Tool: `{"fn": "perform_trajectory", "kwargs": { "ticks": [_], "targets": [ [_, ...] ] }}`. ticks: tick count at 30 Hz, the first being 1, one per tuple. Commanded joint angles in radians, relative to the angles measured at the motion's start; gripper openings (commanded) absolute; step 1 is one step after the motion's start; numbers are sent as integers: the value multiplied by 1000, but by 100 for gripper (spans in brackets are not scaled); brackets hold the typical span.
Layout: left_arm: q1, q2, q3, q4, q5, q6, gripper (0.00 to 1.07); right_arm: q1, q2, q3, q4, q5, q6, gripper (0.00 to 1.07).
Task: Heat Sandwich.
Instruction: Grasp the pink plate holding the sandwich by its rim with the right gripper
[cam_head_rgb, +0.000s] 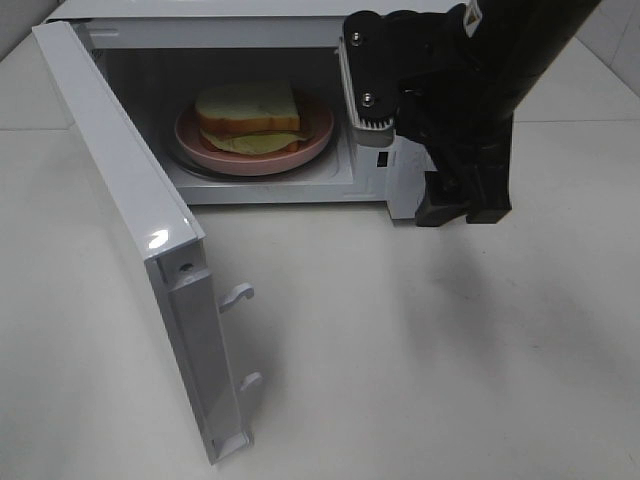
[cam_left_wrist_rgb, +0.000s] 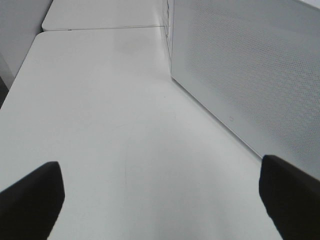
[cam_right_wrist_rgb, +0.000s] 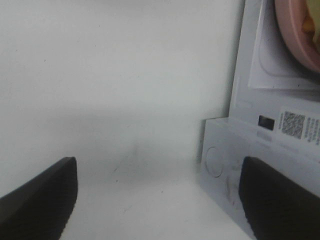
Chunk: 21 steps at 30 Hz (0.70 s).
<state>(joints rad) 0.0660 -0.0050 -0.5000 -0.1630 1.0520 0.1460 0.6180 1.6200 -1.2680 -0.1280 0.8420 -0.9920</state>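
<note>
The sandwich (cam_head_rgb: 248, 118), white bread with red and yellow-green filling, lies on a round pink plate (cam_head_rgb: 315, 138) inside the open white microwave (cam_head_rgb: 372, 178). The microwave door (cam_head_rgb: 130, 200) is swung wide open toward the front left. My right gripper (cam_head_rgb: 462, 208) hangs just in front of the microwave's right front corner, outside the cavity. In the right wrist view it (cam_right_wrist_rgb: 160, 195) is open and empty, with the plate's rim (cam_right_wrist_rgb: 292, 35) and the microwave's front corner (cam_right_wrist_rgb: 235, 150) ahead. My left gripper (cam_left_wrist_rgb: 160, 200) is open and empty, well above the table beside the door's outer face (cam_left_wrist_rgb: 250, 65). It is out of the exterior view.
The white table (cam_head_rgb: 420, 350) spreads in front of and to the right of the microwave. Two latch hooks (cam_head_rgb: 240, 293) stick out of the door's free edge. A table seam (cam_left_wrist_rgb: 100, 27) runs behind the microwave.
</note>
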Motion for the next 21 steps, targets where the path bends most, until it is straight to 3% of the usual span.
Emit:
{"fn": "perform_trajectory", "kwargs": {
  "ticks": [1,21],
  "targets": [
    [3,-28,3,1,-13,-3,104,22,32,-31,-2,-46,9,83],
    [3,-28,3,1,-13,-3,104,36,190,-106,5,-248,12,82]
  ]
}}
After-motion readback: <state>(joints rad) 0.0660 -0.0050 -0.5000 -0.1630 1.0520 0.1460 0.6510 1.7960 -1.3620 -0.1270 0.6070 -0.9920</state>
